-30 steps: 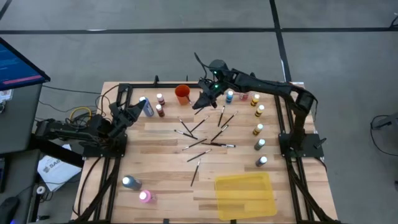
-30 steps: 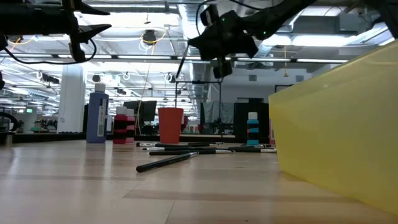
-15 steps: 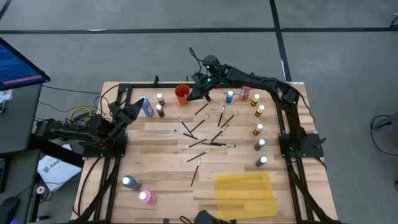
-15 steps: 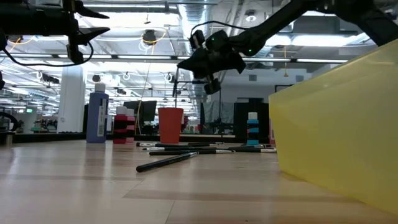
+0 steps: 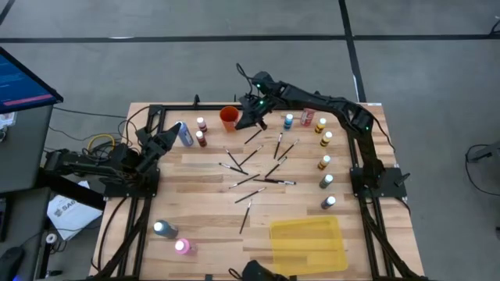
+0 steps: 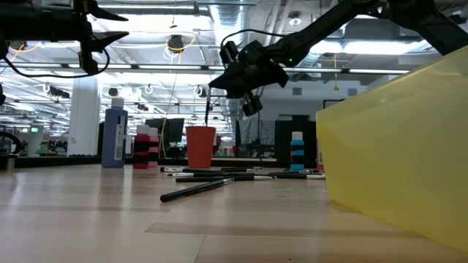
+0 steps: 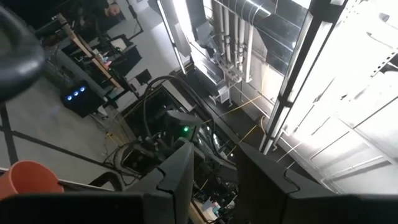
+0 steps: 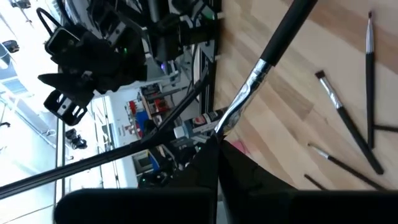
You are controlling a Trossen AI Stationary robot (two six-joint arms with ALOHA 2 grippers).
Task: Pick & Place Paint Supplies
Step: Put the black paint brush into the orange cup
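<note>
High view: right gripper (image 5: 248,119) jaws pinched one paintbrush (image 6: 208,107), hanging just above the orange cup (image 5: 228,118); loose paintbrushes (image 5: 258,178) lay on counter (image 5: 211,211) below. Left gripper (image 5: 169,139) jaws partly spread, empty.

Thin dark brush (image 6: 208,108) hangs upright above table, others (image 5: 258,173) scattered.

orange cup (image 5: 228,118): upright, far table edge | yellow tray (image 5: 308,244): flat, near edge | wooden table (image 5: 203,203)
</note>
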